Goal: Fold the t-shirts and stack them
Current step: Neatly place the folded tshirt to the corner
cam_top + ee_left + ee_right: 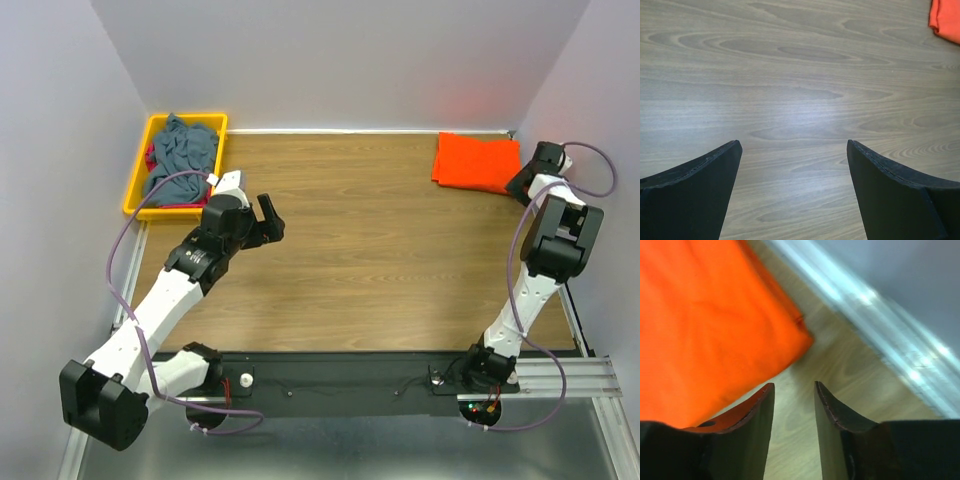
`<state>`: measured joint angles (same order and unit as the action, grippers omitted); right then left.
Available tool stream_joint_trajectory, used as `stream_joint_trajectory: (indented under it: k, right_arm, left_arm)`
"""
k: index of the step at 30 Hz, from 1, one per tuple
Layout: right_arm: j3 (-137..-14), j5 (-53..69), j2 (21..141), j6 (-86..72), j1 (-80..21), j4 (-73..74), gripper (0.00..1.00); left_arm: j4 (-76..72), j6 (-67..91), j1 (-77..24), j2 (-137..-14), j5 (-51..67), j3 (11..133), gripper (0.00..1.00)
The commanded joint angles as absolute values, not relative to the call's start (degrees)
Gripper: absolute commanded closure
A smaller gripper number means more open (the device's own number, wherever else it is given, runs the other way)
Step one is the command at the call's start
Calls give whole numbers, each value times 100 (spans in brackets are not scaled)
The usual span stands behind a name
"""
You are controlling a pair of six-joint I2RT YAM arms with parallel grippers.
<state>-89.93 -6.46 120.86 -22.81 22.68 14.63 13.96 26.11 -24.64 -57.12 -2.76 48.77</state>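
A folded bright orange t-shirt (477, 162) lies flat at the table's far right corner; its edge shows in the left wrist view (946, 17), and it fills the upper left of the right wrist view (705, 325). A slate grey-blue t-shirt (182, 158) sits crumpled in the yellow bin (135, 195), with a bit of red cloth (151, 158) under it. My right gripper (522, 188) (794, 384) hovers just off the orange shirt's right edge, jaws narrowly apart with only bare wood between them. My left gripper (268, 222) (794, 143) is wide open over bare wood, right of the bin.
Grey walls close in the table at the back and on both sides. A shiny metal rail (880, 305) runs along the table edge just beyond my right gripper. Both arm bases sit on a black bar (340, 375) at the near edge.
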Motion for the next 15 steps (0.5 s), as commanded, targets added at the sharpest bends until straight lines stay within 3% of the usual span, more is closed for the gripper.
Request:
stream_joint_trajectory:
  k: [1, 4, 15]
  right_arm:
    - [-9158, -238, 12286, -2707, 2223, 1336, 61]
    - [-9298, -228, 12558, -2742, 2285, 1336, 65]
    - [-10721, -448, 13315, -2602, 2417, 1345, 65]
  left_arm:
    - [1222, 2689, -2461, -5643, -220, 4755, 1]
    - [1248, 2707, -2461, -5643, -229, 4764, 1]
    - [1318, 2689, -2461, -5748, -395, 4825, 1]
